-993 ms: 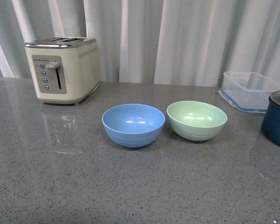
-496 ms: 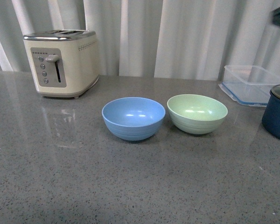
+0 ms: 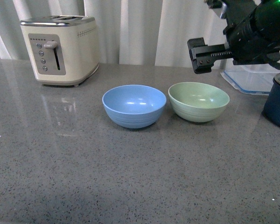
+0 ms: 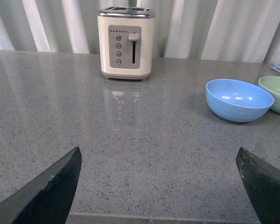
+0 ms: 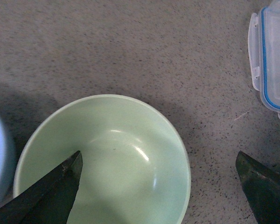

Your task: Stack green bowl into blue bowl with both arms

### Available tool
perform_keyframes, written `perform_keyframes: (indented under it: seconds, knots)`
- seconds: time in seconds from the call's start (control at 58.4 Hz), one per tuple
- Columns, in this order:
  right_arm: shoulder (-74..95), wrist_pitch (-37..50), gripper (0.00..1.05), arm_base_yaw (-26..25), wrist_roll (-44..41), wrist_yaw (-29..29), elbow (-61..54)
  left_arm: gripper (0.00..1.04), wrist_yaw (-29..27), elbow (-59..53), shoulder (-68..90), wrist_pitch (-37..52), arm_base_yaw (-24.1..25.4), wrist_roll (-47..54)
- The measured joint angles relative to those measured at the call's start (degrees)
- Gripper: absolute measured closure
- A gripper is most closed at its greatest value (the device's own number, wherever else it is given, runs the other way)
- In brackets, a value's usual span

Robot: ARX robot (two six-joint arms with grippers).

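Note:
The blue bowl point(image 3: 134, 105) and the green bowl point(image 3: 199, 100) stand upright side by side on the grey counter, green to the right, nearly touching. My right gripper point(image 3: 198, 57) hangs open above and just behind the green bowl. In the right wrist view the open right gripper point(image 5: 158, 158) spans the green bowl's point(image 5: 107, 163) right rim, one finger over the inside and one over bare counter, holding nothing. My left gripper point(image 4: 157, 156) is open and empty over bare counter, well away from the blue bowl point(image 4: 239, 99) and the green bowl point(image 4: 276, 93). It does not show in the front view.
A cream toaster point(image 3: 60, 49) stands at the back left. A clear blue-rimmed container point(image 3: 249, 77) and a dark blue pot point(image 3: 279, 105) sit right of the green bowl. The container also shows in the right wrist view point(image 5: 273, 60). White curtains close the back.
My right arm has come into the front view at the upper right, over the green bowl. The whole scene sits higher in the picture; the bowls have not moved on the counter.

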Motion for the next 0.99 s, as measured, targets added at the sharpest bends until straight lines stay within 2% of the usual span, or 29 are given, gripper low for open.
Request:
perform_keyframes:
  seconds: [0.428,0.496,0.684,0.907,0.993]
  knots:
    - [7.85,-3.32,0.1,-1.99,0.72,3.04,3.67,0.07,0.0,0.0,0.0,0.0,0.0,0.0]
    - [9.07,-3.69,0.25,-2.25,1.18,3.34,3.76,0.07,0.0,0.0,0.0,0.0,0.0,0.0]
    - [9.44,-3.72,0.51,-2.51,1.86,3.43,3.98,0.07,0.0,0.0,0.0,0.0,0.0,0.0]
    - [9.44,-3.43,0.89,-3.04,2.01,3.63,4.37,0.07,0.0,0.0,0.0,0.0,0.0,0.0]
    - [8.9,-3.06,1.01,-3.32,3.21,2.23,4.39,0.07,0.0,0.0,0.0,0.0,0.0,0.0]
